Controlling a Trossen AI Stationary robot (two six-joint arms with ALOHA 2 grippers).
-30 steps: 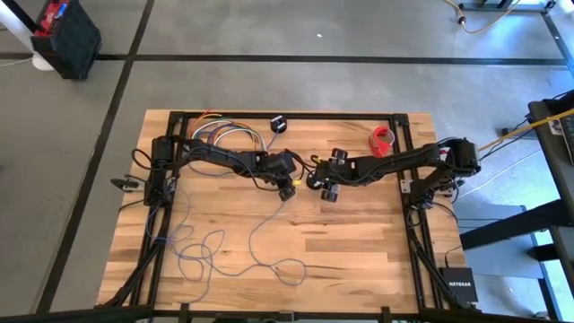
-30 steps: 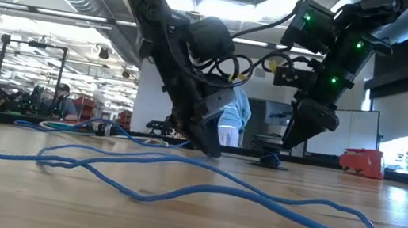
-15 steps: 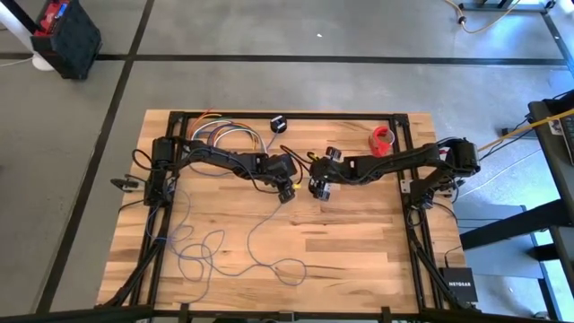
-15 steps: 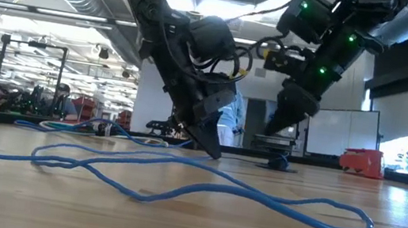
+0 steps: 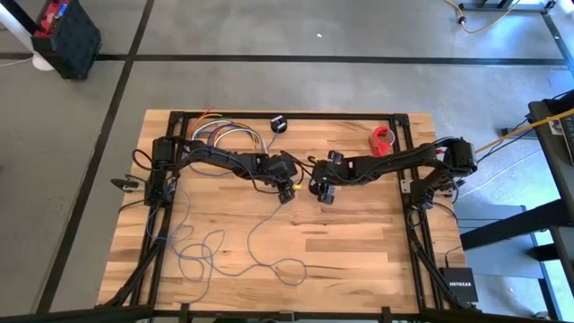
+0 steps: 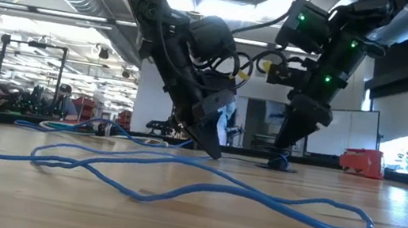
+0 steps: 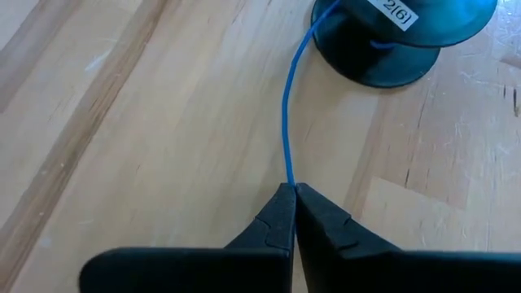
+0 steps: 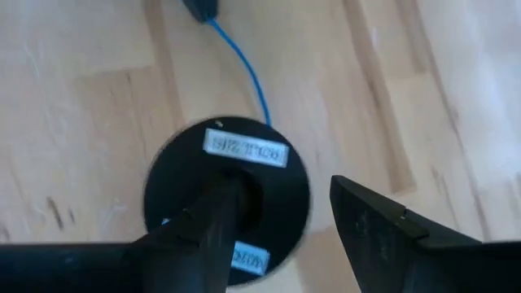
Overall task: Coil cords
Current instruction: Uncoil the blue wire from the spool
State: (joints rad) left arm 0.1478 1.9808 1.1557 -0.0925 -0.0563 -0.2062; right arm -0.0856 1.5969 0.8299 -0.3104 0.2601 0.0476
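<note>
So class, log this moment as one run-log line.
left gripper: shut on cord | right gripper: open over black spool | loose loops uncoiled

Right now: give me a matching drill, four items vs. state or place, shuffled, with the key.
Items:
1. left claw
2. right claw
3. red tape roll
4. black puck

States or places:
A. open, straddling the puck's edge
B. on the table by the right arm, away from both claws
C. shut on the blue cord
D. flat on the wood, white labels on top, cord running out of it

Pairs: 1-C, 2-A, 3-B, 4-D
</note>
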